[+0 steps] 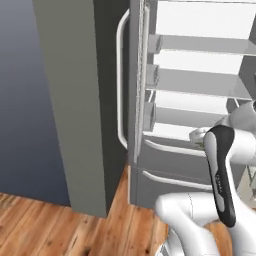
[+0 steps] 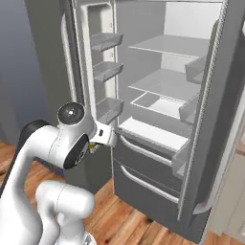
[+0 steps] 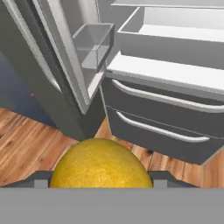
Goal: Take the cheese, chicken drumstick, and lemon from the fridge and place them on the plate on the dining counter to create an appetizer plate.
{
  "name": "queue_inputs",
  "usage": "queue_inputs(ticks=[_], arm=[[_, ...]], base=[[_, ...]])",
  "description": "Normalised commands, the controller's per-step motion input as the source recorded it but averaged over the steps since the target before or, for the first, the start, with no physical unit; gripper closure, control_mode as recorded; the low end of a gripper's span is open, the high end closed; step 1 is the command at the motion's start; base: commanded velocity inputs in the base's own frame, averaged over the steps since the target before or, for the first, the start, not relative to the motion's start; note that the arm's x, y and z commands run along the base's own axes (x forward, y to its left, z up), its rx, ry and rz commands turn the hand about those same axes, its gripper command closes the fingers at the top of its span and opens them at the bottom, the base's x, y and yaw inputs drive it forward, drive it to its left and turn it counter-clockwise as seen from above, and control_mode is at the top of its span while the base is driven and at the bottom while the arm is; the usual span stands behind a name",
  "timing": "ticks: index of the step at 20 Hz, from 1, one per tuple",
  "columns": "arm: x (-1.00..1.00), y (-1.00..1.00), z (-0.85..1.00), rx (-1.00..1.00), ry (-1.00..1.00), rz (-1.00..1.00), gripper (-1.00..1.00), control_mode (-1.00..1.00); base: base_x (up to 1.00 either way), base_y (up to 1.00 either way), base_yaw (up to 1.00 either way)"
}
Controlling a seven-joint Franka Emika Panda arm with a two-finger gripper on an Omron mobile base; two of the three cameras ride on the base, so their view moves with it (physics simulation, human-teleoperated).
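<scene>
Clearly the lemon (image 3: 101, 164) sits between the claw's (image 3: 101, 183) fingers, held in front of the open fridge (image 2: 158, 110), low by its drawers. The jaws are closed on it. It looks light, firm and round, with a pebbled, probably slippery peel, so it could roll; squeezing across its widest middle seems safest. No brand, label or writing can be read on it from this close, cropped view.
</scene>
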Motion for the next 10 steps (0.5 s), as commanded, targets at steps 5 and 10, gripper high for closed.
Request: queue_inputs(ticks=[5, 10], arm=[[0.00, 0.00, 0.00, 0.00, 0.00, 0.00, 1.00, 1.00], [0.00, 0.00, 0.00, 0.00, 0.00, 0.00, 1.00, 1.00]], base=[[-0.97, 0.31, 0.50], [-0.77, 0.53, 0.61]])
